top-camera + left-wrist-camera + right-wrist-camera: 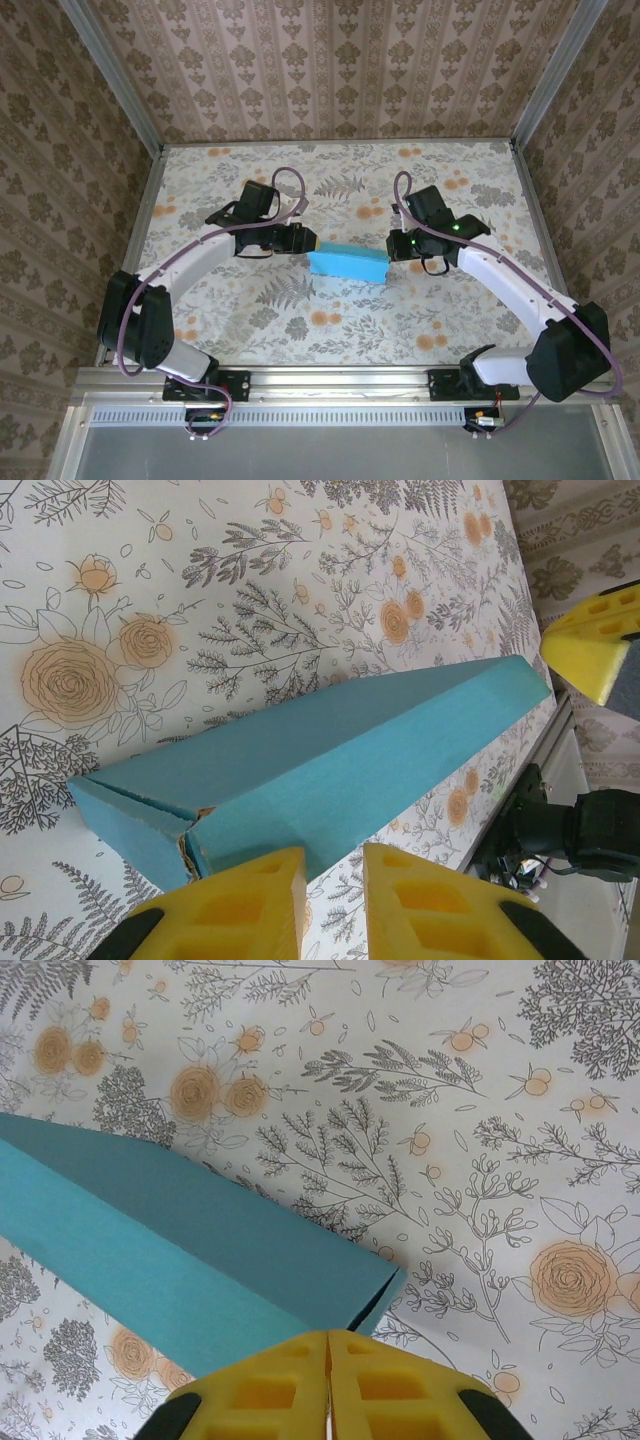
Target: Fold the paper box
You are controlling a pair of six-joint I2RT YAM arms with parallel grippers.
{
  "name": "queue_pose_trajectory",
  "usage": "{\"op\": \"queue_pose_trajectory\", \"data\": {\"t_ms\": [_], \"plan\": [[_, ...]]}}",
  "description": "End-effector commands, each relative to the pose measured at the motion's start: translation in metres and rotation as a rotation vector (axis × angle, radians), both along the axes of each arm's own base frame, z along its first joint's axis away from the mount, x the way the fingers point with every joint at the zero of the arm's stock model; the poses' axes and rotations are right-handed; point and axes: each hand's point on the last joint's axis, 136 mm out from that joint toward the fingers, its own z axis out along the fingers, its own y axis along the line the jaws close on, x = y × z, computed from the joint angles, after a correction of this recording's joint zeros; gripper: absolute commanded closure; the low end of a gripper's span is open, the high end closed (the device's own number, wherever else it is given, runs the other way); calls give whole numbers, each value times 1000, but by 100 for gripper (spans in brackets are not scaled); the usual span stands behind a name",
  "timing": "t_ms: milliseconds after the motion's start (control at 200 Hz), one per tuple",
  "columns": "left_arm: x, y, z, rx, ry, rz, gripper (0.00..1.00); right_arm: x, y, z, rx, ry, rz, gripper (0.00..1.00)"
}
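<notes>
The paper box [348, 265] lies folded into a long turquoise shape in the middle of the table, between the two arms. My left gripper [308, 241] is at its left end. In the left wrist view its yellow fingers [240, 905] stand a little apart, the left one lying over the box's [330, 750] torn near corner, with table showing in the gap [335, 855]. My right gripper [392, 248] is at the box's right end. Its fingers are pressed together [328, 1335], tips right at the open end of the box [150, 1240]. One right fingertip [590, 645] shows past the box's far end.
The table [300, 320] has a floral cloth and is walled by patterned panels at the back and both sides. A metal rail [330, 378] runs along the near edge, where the arm bases are bolted.
</notes>
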Motion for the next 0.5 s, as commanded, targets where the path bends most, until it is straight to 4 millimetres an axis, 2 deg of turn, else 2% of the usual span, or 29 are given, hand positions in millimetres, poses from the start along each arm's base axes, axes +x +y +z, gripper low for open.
{"op": "queue_pose_trajectory", "data": {"t_ms": [0, 140, 495], "plan": [[-5, 5, -16, 41, 40, 14, 78, -2, 7, 21, 47, -58, 30, 90], [-4, 3, -17, 40, 42, 12, 78, -8, 11, 21, 84, -45, 41, 90], [-4, 2, -17, 38, 42, 12, 78, -19, 14, -4, 107, 20, 44, 91]]}}
